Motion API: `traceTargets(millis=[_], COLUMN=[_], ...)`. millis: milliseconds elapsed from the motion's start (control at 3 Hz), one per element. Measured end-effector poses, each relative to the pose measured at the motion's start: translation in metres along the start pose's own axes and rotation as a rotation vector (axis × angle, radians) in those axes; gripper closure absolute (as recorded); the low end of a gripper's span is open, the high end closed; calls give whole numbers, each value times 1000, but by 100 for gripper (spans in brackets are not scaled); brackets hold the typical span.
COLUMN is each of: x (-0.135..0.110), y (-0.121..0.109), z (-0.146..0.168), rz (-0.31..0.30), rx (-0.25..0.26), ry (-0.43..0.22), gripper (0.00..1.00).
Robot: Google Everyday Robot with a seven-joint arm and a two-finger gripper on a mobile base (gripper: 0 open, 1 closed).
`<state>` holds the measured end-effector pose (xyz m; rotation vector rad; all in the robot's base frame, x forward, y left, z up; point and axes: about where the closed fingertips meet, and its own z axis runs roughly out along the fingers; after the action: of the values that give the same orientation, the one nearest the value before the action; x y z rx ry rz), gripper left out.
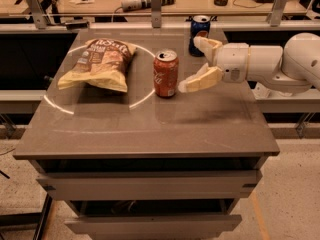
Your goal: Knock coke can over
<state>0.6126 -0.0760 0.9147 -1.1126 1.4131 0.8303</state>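
Observation:
The coke can point(165, 74) stands upright near the middle of the grey table point(145, 129), red-orange with white script and a silver top. My gripper point(192, 64) reaches in from the right, just right of the can. It is open, with one cream finger point(200, 80) low beside the can's base and the other finger point(207, 46) higher, in front of the blue can. The lower fingertip is very close to the can or just touching it.
A blue Pepsi can point(200, 32) stands upright at the back, behind my gripper. A yellow-brown chip bag point(100, 64) lies to the left of the coke can. A workbench with tools runs along the back. The table edge is at the front.

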Motion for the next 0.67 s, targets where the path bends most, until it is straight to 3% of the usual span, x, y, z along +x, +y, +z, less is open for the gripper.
traceTargets(millis=[667], x=[16], y=[12], z=[36], rz=[2], rx=[-93], ry=[-17], gripper=[0])
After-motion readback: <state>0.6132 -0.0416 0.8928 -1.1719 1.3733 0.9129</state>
